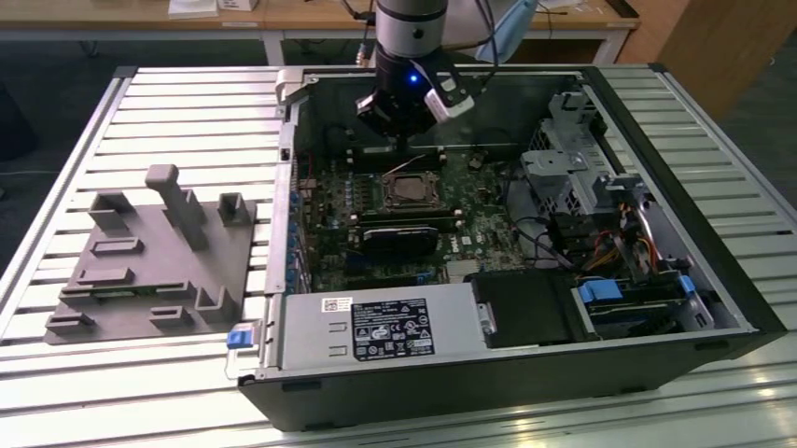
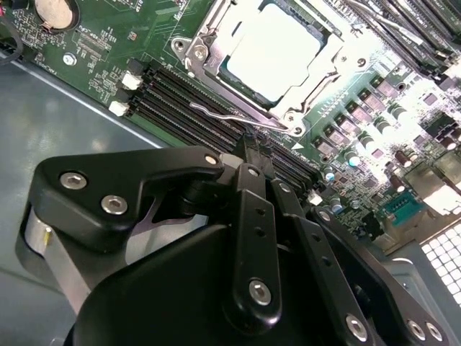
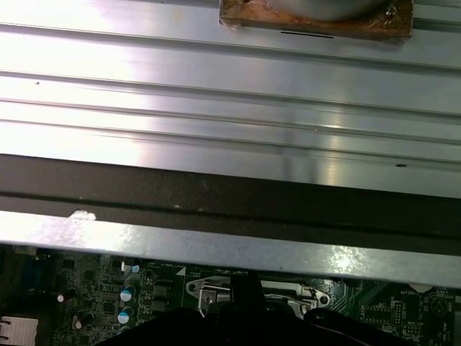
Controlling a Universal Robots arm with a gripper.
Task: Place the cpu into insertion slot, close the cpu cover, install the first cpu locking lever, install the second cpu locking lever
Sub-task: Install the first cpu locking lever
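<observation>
CPU [image 2: 270, 47] sits in its socket on the motherboard [image 1: 480, 247], silvery top facing up. The CPU cover [image 2: 204, 45] lies flat around it, so the chip shows through the open window.

In the exterior view, nearest the camera is the grey power supply box [image 1: 373, 327] at the front edge of the open computer case [image 1: 734, 308]. Behind it a black card [image 1: 398, 238] lies across the board, and just beyond that card is the socket. The gripper [image 1: 401, 142] hangs over the far side of the socket, close above the board.

In the second wrist view the gripper's black fingers [image 2: 252, 216] come together to a single tip. That tip is right at a thin wire locking lever [image 2: 216, 113], which runs along the socket edge beside the memory slots [image 2: 180, 101]. I cannot tell whether the tip touches or pinches the wire.

On the exterior view's left, close beside the case, a grey moulded fixture [image 1: 149, 252] stands on the slatted metal table [image 1: 162, 93]. In the first wrist view the case's metal rim [image 3: 216, 245] lies beyond the cover.
</observation>
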